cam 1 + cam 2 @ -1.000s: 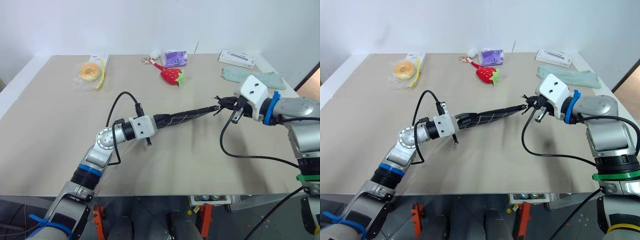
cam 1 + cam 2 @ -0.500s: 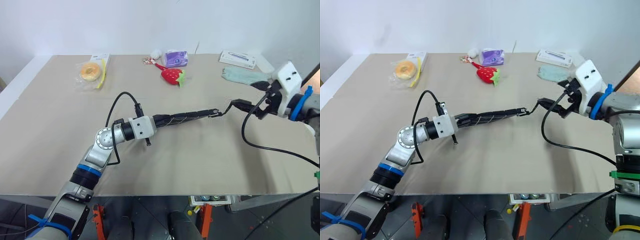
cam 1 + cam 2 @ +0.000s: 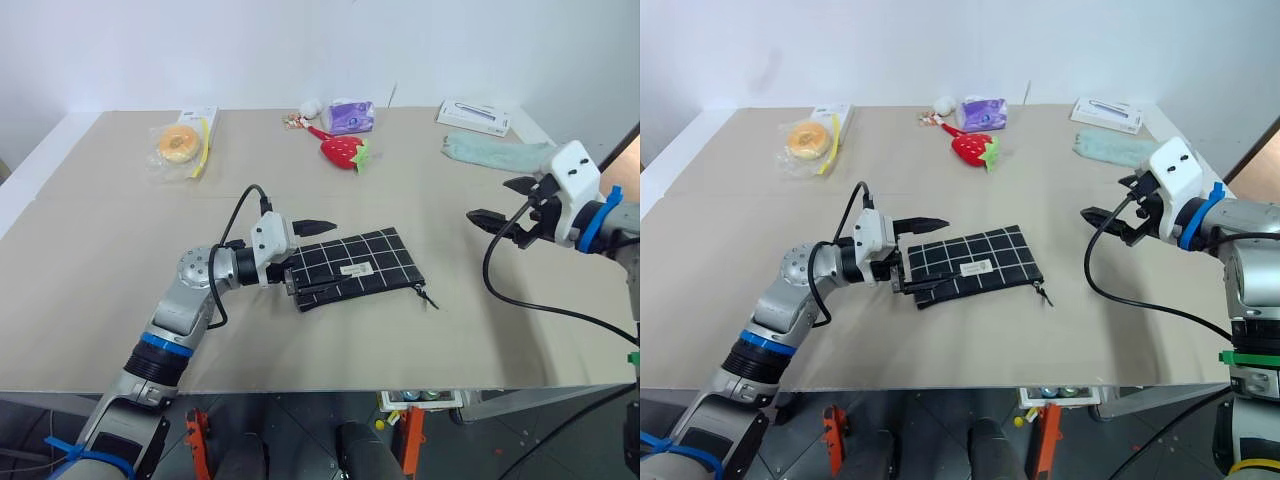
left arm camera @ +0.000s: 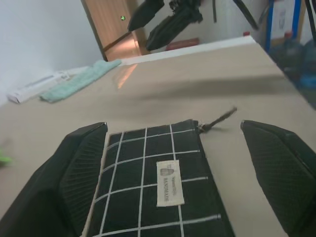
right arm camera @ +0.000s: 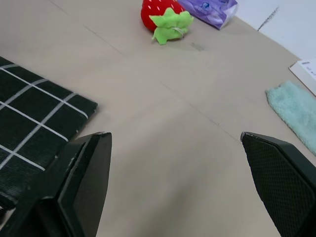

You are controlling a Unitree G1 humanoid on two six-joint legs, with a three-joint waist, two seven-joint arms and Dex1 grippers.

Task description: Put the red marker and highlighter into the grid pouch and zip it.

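While both grippers, left gripper (image 3: 305, 252) and right gripper (image 3: 497, 203), gape empty, we judge the grid pouch (image 3: 352, 267) light, floppy; best pinched at its zipper pull (image 3: 428, 297).

Silver two-armed robot with white wrist blocks and black fingers

The left arm (image 3: 185, 305) is made of silver-grey metal joints with a blue ring and a looping black cable; a white block sits at its wrist. The right arm (image 3: 590, 215) has a white block with two dark dots, perhaps screws, a blue band, a green band lower down and a long black cable. The fingers (image 4: 81, 163) are black with a fine textured surface.
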